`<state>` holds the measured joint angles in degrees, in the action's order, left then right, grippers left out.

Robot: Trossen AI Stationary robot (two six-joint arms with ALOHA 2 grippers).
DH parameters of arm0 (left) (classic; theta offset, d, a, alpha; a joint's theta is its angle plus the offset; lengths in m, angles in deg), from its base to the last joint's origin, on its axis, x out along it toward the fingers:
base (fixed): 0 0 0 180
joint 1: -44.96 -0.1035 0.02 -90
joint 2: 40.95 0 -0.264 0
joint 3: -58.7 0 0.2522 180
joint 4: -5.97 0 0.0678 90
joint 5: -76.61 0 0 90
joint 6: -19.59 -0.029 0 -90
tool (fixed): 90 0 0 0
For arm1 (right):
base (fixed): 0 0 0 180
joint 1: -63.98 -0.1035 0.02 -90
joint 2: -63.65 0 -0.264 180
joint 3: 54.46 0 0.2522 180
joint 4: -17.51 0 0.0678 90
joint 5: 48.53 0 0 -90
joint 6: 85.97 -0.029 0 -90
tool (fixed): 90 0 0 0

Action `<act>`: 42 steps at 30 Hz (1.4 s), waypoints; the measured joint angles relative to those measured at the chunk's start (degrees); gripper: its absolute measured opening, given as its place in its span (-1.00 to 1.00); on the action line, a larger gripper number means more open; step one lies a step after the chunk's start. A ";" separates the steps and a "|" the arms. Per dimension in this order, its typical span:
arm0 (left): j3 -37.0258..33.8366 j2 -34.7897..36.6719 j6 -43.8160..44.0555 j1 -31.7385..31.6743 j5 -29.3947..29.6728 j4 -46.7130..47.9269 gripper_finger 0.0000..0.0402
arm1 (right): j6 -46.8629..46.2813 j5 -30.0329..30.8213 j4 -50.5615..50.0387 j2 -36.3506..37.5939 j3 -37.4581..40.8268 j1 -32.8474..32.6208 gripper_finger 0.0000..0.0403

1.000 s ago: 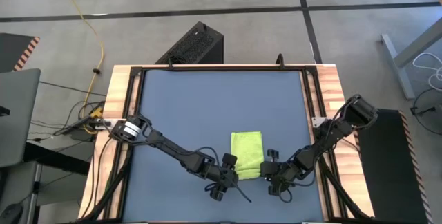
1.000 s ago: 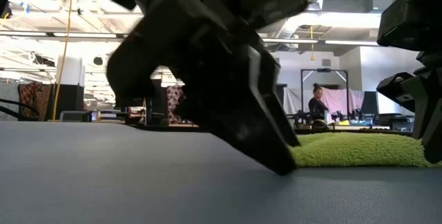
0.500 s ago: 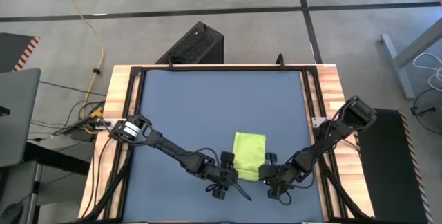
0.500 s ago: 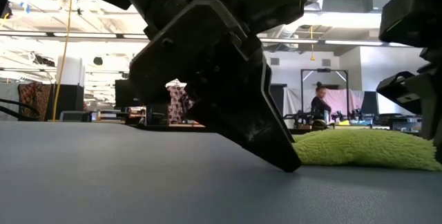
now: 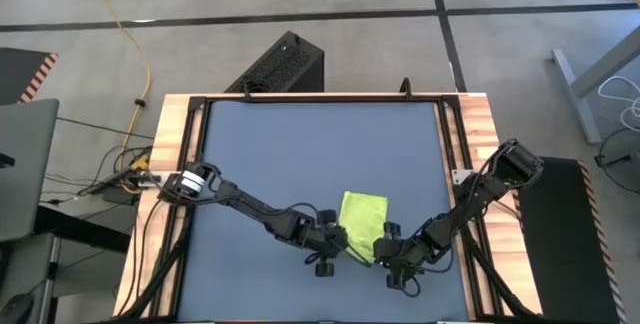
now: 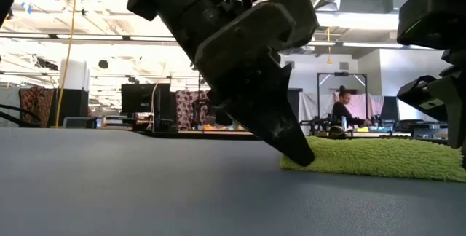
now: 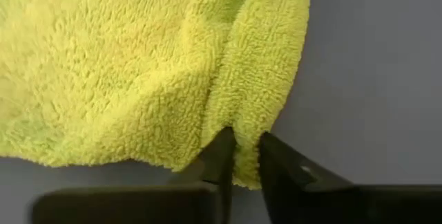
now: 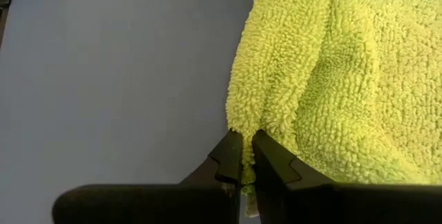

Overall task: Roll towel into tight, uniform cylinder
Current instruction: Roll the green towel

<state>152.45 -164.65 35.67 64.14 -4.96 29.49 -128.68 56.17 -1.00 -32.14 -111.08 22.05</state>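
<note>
The towel (image 5: 362, 211) is seen lying on the dark mat (image 5: 300, 154) toward the near edge of the surface, between the two grippers. Its near left corner is pinched by the left gripper (image 7: 240, 156), whose fingers (image 7: 219, 156) are drawn narrow on a fold of cloth. The near right corner is clamped in the same way by the right gripper (image 8: 243, 156), its fingers (image 8: 266, 156) nearly together around the towel's edge.

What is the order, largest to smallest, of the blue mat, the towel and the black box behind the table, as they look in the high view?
1. Blue mat
2. Black box
3. Towel, partly hidden by both tools
</note>
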 joint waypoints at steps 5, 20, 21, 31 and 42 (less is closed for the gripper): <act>0.04 0.07 6.81 -1.58 -8.36 0.37 -0.97 | -4.35 -2.22 -0.06 0.02 0.00 0.67 -0.77; -0.05 -0.33 24.66 -3.97 -37.00 -1.52 -1.00 | -19.12 -18.27 4.66 -0.05 -0.04 4.75 -0.77; -0.07 -0.33 25.49 -3.98 -37.85 -1.52 -1.00 | -19.77 -19.15 5.16 -0.07 -0.02 5.16 -0.77; -0.11 -0.31 30.90 -3.94 -39.03 -0.23 -1.00 | -24.14 -24.55 4.18 -0.04 -0.01 10.16 -0.85; -0.11 -0.15 32.69 -3.70 -32.99 1.35 -0.94 | -24.36 -25.97 3.08 -1.60 -0.07 11.32 -0.86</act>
<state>152.34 -164.80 68.36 60.44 -37.95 30.84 -153.04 30.20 2.08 -33.74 -111.14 33.37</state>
